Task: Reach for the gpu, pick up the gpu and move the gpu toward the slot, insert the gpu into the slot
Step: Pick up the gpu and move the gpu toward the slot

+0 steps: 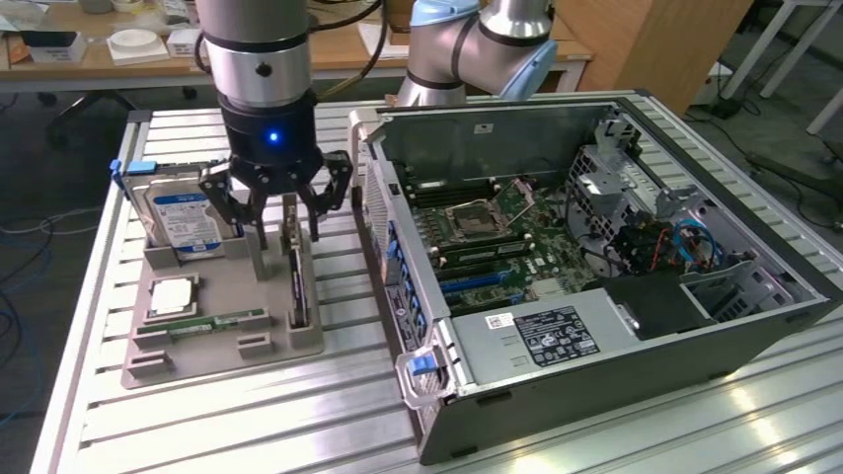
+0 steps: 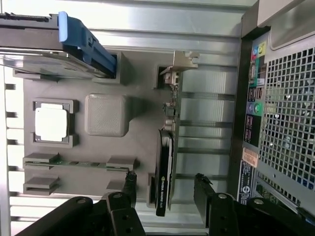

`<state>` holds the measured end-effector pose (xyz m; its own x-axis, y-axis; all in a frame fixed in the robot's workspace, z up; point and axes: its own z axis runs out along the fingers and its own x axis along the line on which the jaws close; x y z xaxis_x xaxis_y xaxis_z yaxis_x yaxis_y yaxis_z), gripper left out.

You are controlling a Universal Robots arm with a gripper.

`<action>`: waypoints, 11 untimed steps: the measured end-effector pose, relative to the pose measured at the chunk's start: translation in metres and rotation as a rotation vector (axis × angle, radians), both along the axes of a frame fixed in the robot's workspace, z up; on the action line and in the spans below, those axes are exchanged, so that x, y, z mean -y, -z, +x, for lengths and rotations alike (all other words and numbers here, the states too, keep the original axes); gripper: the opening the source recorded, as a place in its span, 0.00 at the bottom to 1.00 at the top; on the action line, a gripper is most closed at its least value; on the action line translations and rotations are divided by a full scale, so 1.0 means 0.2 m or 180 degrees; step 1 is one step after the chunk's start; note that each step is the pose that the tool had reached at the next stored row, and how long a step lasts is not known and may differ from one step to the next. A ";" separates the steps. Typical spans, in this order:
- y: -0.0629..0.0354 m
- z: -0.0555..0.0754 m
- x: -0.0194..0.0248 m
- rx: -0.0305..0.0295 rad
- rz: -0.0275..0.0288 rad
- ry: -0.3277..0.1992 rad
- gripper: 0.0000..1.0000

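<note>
Hanging released and empty, the gripper (image 1: 279, 229) is bracketing the gpu (image 2: 165, 162), a jaw on each side; the card is standing on edge in the gray holder (image 1: 211, 346) on the desk (image 1: 264, 415), long axis running 12-to-6 in the exterior view, the slot (image 1: 477, 280) lying toward 3 o'clock.

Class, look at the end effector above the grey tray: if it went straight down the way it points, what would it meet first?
Most likely the gpu: it stands on edge in the tray, under the gap between the open end effector's fingers, so its top edge comes first. Depth is unclear.
</note>
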<state>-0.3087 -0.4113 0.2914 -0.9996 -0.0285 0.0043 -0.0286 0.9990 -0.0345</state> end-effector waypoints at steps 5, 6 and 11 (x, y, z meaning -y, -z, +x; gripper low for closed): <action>0.046 0.00 -0.025 0.0000 0.0000 0.0000 0.59; 0.055 0.00 -0.025 0.0000 0.0000 0.0000 0.59; 0.100 -0.01 -0.025 0.0000 0.0000 0.0000 0.59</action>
<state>-0.3105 -0.4062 0.2715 -0.9996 -0.0285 0.0043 -0.0287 0.9990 -0.0346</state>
